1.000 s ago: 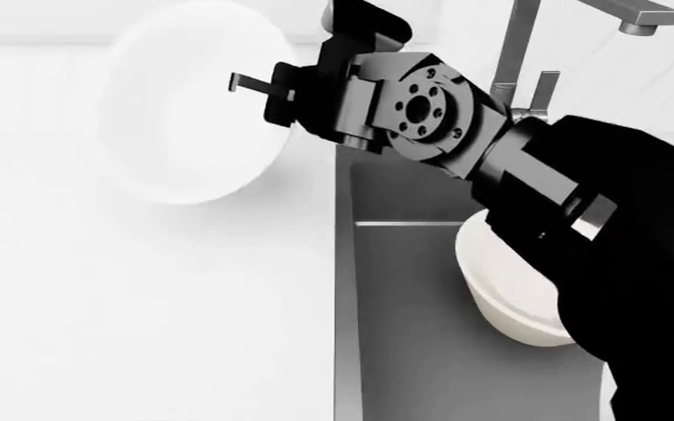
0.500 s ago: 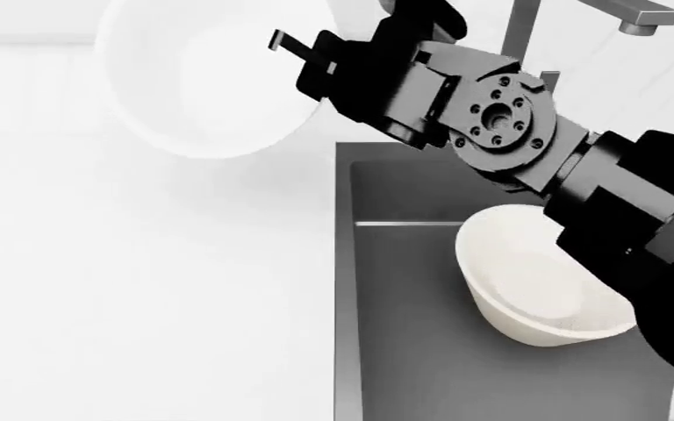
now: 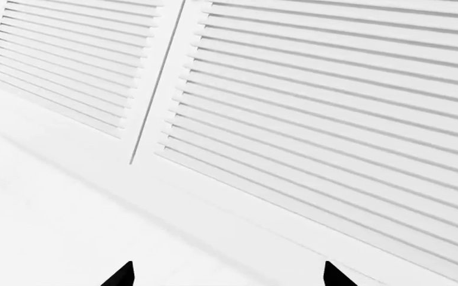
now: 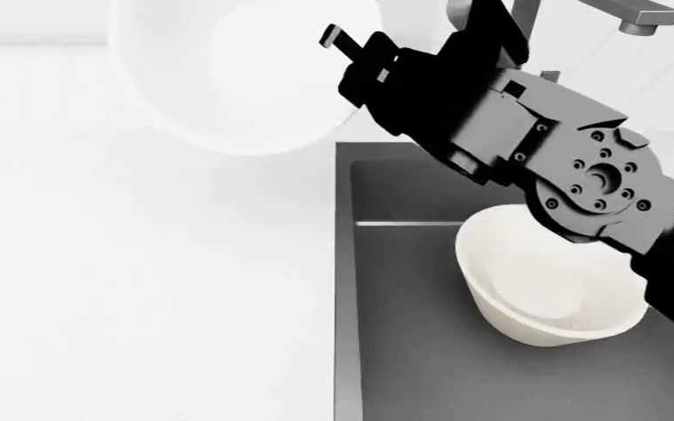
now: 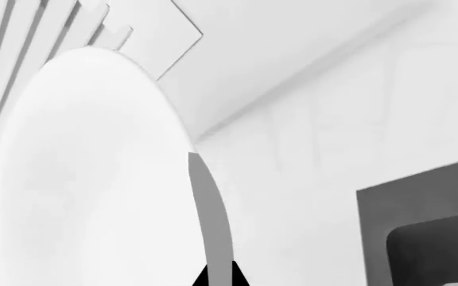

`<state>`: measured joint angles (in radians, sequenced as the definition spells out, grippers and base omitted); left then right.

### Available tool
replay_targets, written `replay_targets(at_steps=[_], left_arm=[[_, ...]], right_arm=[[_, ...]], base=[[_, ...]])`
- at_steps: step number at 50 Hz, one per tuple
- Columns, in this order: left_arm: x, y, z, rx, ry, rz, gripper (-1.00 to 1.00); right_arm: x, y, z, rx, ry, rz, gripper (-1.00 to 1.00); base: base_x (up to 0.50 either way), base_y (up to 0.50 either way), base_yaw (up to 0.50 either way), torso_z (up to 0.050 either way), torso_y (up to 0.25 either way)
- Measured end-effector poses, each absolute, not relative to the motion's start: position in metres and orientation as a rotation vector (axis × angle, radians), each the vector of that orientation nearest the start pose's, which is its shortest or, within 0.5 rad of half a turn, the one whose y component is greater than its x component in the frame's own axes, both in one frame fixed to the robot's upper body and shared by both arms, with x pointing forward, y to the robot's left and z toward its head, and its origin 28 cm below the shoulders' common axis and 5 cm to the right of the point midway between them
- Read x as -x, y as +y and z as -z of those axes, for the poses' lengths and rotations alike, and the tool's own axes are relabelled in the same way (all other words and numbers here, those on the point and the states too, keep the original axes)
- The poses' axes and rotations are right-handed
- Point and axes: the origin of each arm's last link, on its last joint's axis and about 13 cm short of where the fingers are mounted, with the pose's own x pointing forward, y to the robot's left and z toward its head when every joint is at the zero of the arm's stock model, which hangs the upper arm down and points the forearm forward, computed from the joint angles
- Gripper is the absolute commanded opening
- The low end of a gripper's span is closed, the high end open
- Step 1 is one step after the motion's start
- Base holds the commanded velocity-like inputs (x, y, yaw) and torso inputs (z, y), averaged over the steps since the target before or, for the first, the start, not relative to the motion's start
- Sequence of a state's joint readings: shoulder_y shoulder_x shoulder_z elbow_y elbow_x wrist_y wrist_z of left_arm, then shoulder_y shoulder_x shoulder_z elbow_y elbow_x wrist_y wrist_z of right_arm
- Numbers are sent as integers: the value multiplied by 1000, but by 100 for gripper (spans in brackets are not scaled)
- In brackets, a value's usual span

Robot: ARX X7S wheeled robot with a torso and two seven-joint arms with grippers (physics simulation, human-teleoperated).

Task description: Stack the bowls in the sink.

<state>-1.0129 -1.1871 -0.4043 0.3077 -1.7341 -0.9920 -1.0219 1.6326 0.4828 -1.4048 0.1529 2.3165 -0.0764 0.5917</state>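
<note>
A white countertop spreads flat to the left of the basin, running from the near edge to the far wall. White louvred cabinet doors stand side by side, a thin vertical seam between them.

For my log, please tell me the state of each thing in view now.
White bowl: lifted, tilted, held at its rim.
Cream bowl: upright in the sink, empty.
Sink: holds one bowl.
Right hand: shut on white bowl.
Left hand: open, empty.
</note>
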Motion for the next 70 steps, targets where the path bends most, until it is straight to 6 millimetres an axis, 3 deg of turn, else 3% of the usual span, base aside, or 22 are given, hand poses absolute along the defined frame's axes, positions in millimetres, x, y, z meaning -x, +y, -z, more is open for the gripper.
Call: replay_targets(at_steps=[30,46,70], left_arm=[[-150,375,-386,251,-374,-462,100],[-151,374,-387,250,-374,-459,100],[-153,373,-386,251,-371,-456,100]], right_arm=[[-288,-65,-305,-777,275,-342,-100],[-268,-85,-287,-785,306,-252,-100],[-241,-111,-279,-807,302,-137,-100]], base=[[0,0,0,0,0],[0,0,0,0,1],[0,0,0,0,0]])
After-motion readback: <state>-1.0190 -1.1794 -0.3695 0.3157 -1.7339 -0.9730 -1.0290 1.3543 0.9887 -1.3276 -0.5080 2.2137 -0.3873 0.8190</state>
